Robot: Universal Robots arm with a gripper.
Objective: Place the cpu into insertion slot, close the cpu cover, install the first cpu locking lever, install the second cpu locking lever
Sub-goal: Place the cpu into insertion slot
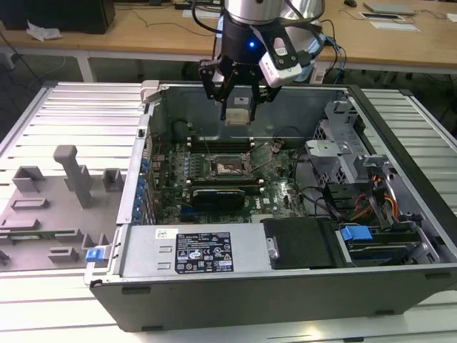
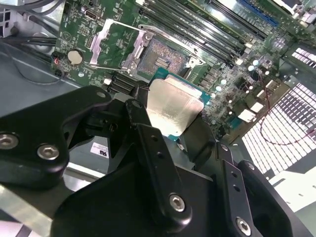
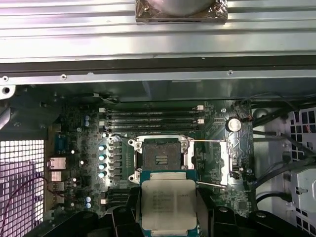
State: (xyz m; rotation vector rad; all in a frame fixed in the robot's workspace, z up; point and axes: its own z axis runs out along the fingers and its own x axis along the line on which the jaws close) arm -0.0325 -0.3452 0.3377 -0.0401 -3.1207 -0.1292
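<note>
Step one in hand: we see gripper [image 1: 238, 112] pinching cpu [image 3: 169, 205] by its edges, well above bare insertion slot [image 3: 160, 159], not yet seated. Placing calls, we judge, for chip square over slot, level.

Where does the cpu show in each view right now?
Exterior view: the cpu, in the gripper, hangs above the motherboard.
Second wrist view: the cpu sits beside the insertion slot.
First wrist view: the cpu sits next to the insertion slot.
Shared landmark: the open insertion slot.
</note>
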